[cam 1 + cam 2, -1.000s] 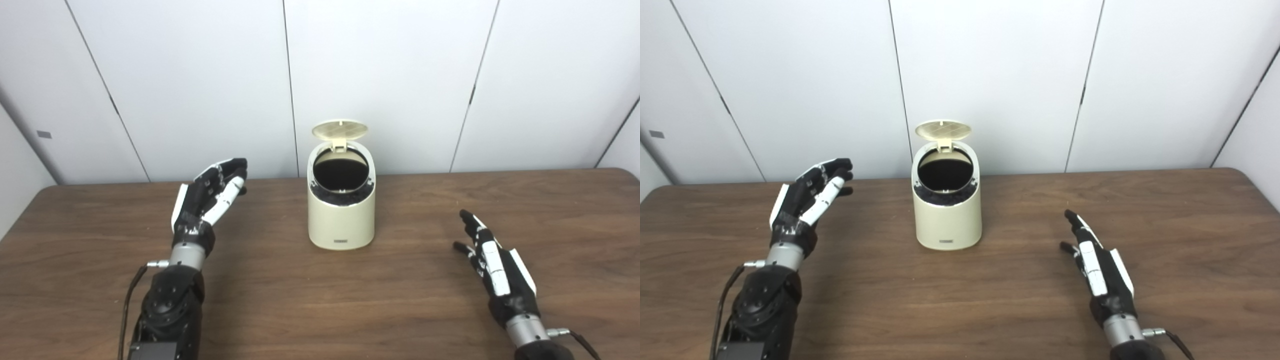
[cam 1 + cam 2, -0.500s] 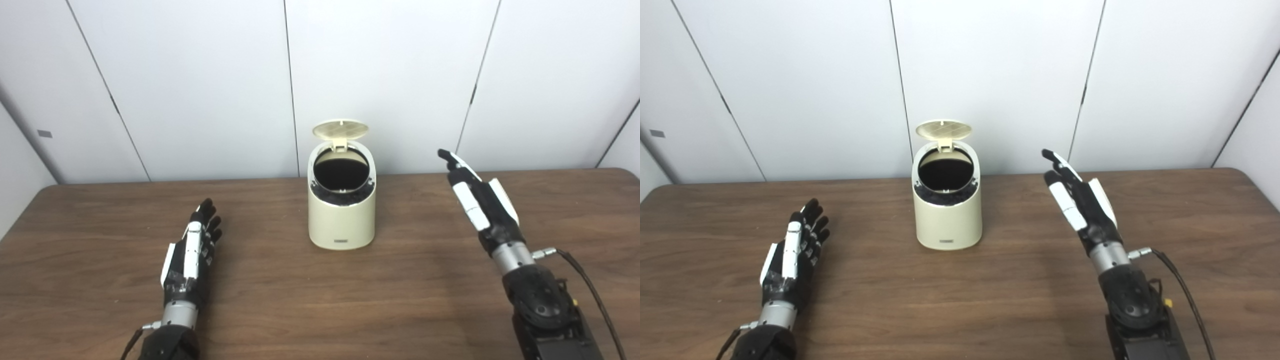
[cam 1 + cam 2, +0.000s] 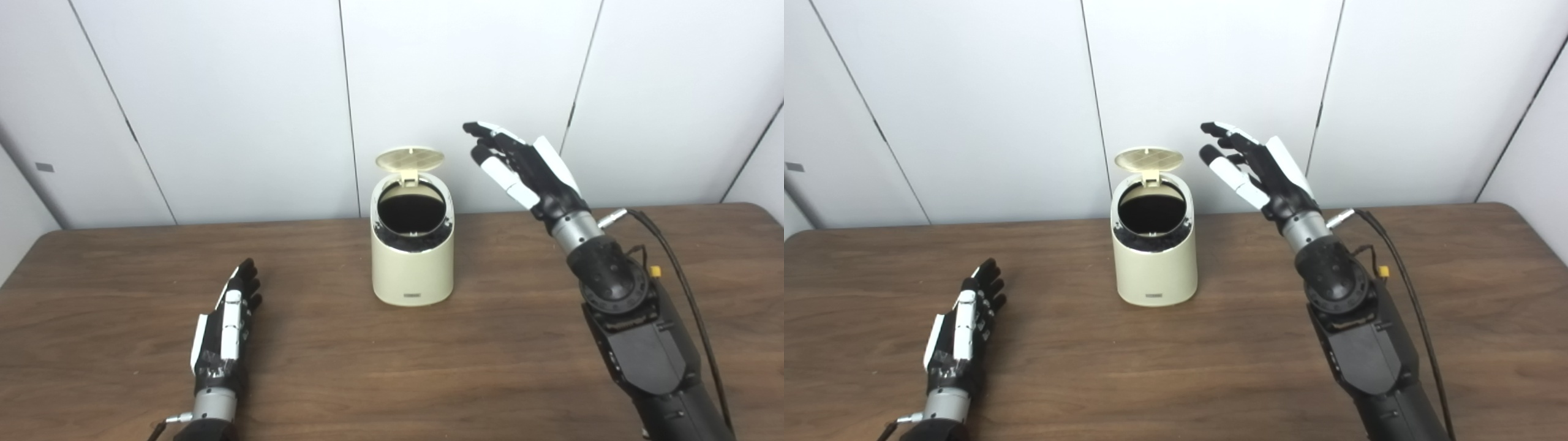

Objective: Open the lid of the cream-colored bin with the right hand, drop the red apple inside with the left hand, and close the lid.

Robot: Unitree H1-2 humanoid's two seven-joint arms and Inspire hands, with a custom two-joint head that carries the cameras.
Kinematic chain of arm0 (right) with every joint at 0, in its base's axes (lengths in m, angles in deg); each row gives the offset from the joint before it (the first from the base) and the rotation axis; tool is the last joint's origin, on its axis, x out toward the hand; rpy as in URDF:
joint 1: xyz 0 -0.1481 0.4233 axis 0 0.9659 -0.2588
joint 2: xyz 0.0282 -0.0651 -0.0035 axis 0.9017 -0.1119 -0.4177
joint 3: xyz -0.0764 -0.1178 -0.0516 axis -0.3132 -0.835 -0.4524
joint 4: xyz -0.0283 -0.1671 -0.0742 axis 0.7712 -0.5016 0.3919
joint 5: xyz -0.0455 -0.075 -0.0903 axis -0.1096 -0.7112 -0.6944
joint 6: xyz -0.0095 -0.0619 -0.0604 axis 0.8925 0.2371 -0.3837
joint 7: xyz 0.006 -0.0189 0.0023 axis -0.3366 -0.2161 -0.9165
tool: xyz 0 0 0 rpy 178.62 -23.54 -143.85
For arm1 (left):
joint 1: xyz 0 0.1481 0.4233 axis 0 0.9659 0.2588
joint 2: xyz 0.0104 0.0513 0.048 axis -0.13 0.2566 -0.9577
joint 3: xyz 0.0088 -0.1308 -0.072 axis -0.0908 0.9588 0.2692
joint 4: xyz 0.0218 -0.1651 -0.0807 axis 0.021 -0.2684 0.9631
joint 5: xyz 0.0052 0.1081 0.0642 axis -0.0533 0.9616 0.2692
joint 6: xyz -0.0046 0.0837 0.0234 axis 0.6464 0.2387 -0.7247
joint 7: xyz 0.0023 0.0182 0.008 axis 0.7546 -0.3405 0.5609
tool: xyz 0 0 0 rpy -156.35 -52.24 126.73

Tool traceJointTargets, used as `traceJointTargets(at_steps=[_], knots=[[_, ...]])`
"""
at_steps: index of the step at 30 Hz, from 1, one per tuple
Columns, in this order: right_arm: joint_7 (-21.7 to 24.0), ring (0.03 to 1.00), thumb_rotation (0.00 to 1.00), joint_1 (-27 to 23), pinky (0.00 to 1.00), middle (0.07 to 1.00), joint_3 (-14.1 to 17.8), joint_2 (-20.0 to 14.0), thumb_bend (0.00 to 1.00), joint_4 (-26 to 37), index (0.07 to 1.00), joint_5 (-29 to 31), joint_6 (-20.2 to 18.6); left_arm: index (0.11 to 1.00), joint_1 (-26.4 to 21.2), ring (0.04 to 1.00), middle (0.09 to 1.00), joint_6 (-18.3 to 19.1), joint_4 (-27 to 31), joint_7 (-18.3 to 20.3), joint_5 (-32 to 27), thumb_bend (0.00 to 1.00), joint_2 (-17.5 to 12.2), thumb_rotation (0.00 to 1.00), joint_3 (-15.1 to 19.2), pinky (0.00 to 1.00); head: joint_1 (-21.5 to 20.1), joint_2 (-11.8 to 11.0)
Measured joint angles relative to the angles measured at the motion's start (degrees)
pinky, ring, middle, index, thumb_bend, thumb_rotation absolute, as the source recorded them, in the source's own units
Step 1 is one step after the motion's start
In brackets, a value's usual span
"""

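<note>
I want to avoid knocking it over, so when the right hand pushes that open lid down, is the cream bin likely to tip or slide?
The cream bin is taller than wide with a flat base, so a sideways shove up top might tip it. It looks like thin plastic, probably light, so it may slide on the smooth table. The lid hangs on one small rear hinge; the right hand should probably press downward.

bin (image 3: 412, 269): cream body, small dark label strip low on the front
lid (image 3: 410, 158): cream, faint grid pattern on the inner face
bin mouth: black interior, dark speckled rim lining
left hand (image 3: 224, 331): black with white panels
right hand (image 3: 527, 171): black with white panels, silver wrist
right arm (image 3: 637, 343): black, 1 small yellow fitting
table (image 3: 122, 294): dark brown wood grain
wall (image 3: 214, 92): white panels, dark seams
</note>
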Motion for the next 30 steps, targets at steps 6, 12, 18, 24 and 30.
traceJointTargets(at_steps=[6, 12, 18, 24, 30], knots=[[1.35, 0.893, 1.00, -2.83, 0.83, 0.886, -2.60, -0.52, 0.47, -1.32, 0.847, -3.93, -0.69, 0.929, 0.14, 0.939, 0.941, 0.13, 0.26, -0.07, -0.23, 0.42, 0.26, 0.93, -0.06, 0.97, 0.00, 0.26], [3.30, 0.973, 1.00, -3.65, 0.91, 0.957, -4.39, -0.87, 0.52, -1.54, 0.804, -5.18, -0.50, 0.938, 0.50, 0.949, 0.955, 0.15, 0.77, -0.32, 0.04, 0.43, 0.60, 0.90, -0.51, 0.97, 0.62, 0.35], [4.40, 0.999, 1.00, -2.86, 0.95, 0.962, -4.78, -2.11, 0.53, -1.00, 0.735, -5.99, 1.40, 0.929, 0.47, 0.968, 0.969, 0.34, 0.77, -0.34, -0.19, 0.45, 0.96, 0.86, -0.57, 0.99, 0.70, 0.62], [5.48, 1.000, 1.00, -0.28, 0.95, 0.955, -4.80, -2.68, 0.53, 4.11, 0.677, -7.95, 1.05, 0.931, 0.35, 0.973, 0.978, 0.27, 0.53, -0.20, -0.36, 0.47, 1.00, 0.76, -0.82, 1.00, 0.62, 0.70], [7.13, 1.000, 1.00, 0.91, 0.96, 0.964, -4.80, -2.93, 0.56, 5.99, 0.674, -9.10, 0.64, 0.926, -0.56, 0.968, 0.975, -0.04, -0.50, -0.03, -0.17, 0.50, 0.80, 0.72, -1.57, 0.99, 0.79, 0.70]])
